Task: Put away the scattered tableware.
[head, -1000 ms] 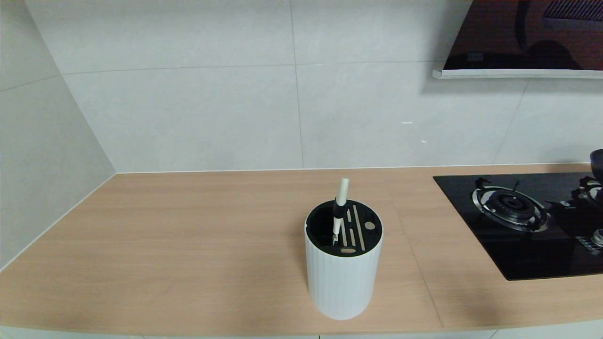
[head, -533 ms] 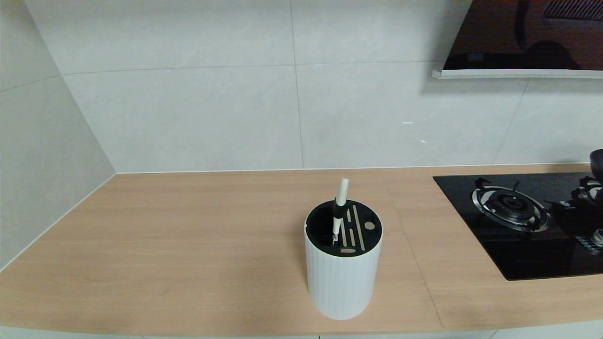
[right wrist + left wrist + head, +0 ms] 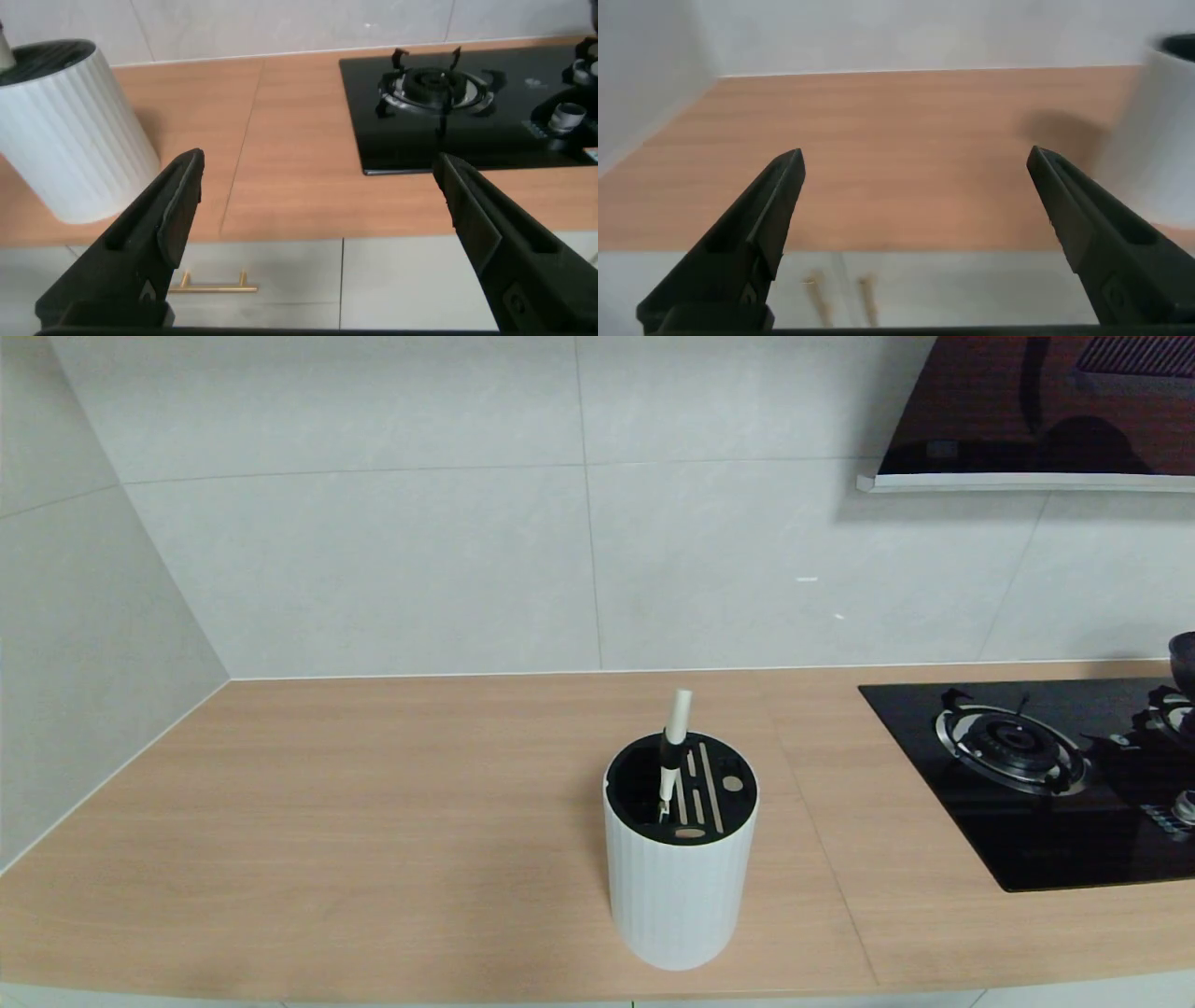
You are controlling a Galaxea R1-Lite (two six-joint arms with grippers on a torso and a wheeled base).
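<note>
Utensil (image 3: pixel 674 737) stands slightly tilted in holder (image 3: pixel 680 887), cream handle up, working end hidden inside. Holder sits near tabletop (image 3: pixel 373 803) front edge. Judged: light, stiff, with a slim smooth handle that may slip; grip the exposed handle crosswise. Left end effector (image 3: pixel 913 163) and right end effector (image 3: pixel 318 163): fingers spread wide, empty.

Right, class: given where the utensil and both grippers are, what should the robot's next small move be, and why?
Probably reach toward the exposed handle rather than pause. The cream-handled utensil stands in the white ribbed holder's open compartment, and the left gripper and right gripper are both open, holding nothing, near the wooden countertop's front edge.
</note>
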